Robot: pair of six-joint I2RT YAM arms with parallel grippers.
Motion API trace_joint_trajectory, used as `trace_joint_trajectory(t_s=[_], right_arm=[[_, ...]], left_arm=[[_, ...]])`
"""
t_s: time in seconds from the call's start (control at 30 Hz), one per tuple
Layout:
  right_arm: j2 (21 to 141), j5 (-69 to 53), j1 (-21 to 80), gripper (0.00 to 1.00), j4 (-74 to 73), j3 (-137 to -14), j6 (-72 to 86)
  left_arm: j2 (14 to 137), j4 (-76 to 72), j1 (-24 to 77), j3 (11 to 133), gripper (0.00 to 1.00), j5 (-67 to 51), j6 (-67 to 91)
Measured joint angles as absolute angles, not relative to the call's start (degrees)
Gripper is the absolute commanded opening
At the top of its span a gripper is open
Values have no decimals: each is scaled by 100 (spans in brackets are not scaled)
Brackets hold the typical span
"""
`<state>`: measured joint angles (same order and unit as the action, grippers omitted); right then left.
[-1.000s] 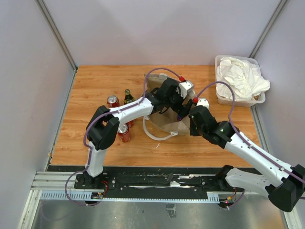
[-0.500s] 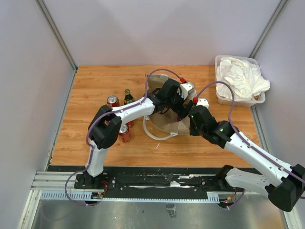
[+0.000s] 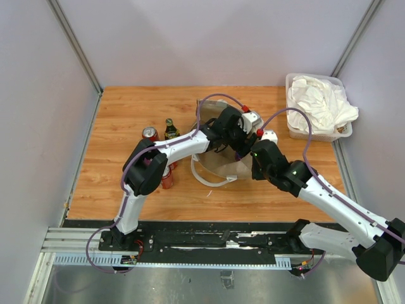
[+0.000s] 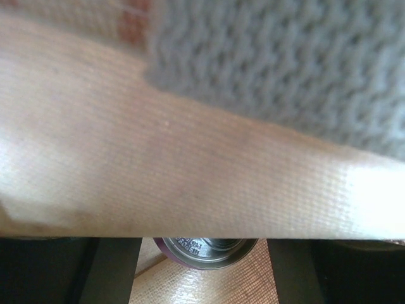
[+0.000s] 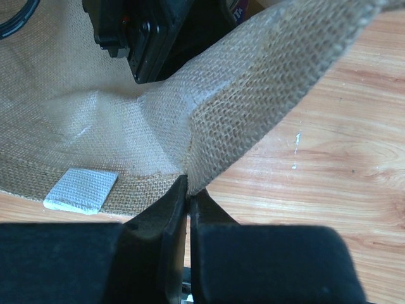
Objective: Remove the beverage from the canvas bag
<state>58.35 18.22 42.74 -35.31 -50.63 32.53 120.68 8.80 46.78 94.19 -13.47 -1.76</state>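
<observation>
Metal rail (image 3: 221, 244) runs along the near edge with both arm bases on it; grey floor strip in front. Table (image 3: 120, 190) is orange-brown wood planks, small scuffs visible in the right wrist view.

Right hand (image 5: 188, 196): fingers pressed together, pinching the near-right rim of the canvas bag (image 3: 221, 166) and holding that edge up as a ridge. A small white patch (image 5: 81, 189) sits on the fabric left of the pinch.

The bag is mid-table, a bit right of centre, slumped, with a white loop handle (image 3: 205, 179) lying on the wood at its near-left side.

Left arm reaches in from the left; left hand (image 4: 204, 278) is down inside the bag. Its fingers are spread, one each side of the beverage (image 4: 205, 248), a can with a purple rim seen from the top. Contact with the can is unclear. A tan fabric fold fills most of the left wrist view above the can.

Left of the bag: red can (image 3: 167, 177) near, partly behind the left arm; a second red can (image 3: 150, 133) and a dark bottle (image 3: 169, 128) farther back, upright, just beside each other.

Far right corner: clear bin (image 3: 294, 130) heaped with white cloth (image 3: 319, 101).

Plain pale grey wall panels (image 3: 209, 44) on the left, far and right sides, metal posts at the corners.
</observation>
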Motion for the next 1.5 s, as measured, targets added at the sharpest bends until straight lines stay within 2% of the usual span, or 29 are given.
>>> trace_joint_trajectory(t_s=[0.17, 0.37, 0.77, 1.5], right_arm=[[5798, 1822, 4274, 5, -3524, -5063, 3256], [5780, 1822, 4274, 5, -3524, -5061, 3256], [5774, 1822, 4274, 8, -3524, -5061, 3256], [5717, 1833, 4276, 9, -3544, -5061, 3258]], left_arm=[[12084, 832, 4707, 9419, 48, -1306, -113], [12101, 808, 4707, 9419, 2, -1299, -108], [12081, 1044, 4713, 9533, 0, -1157, -213], [11402, 2624, 4733, 10285, 1, -600, -346]])
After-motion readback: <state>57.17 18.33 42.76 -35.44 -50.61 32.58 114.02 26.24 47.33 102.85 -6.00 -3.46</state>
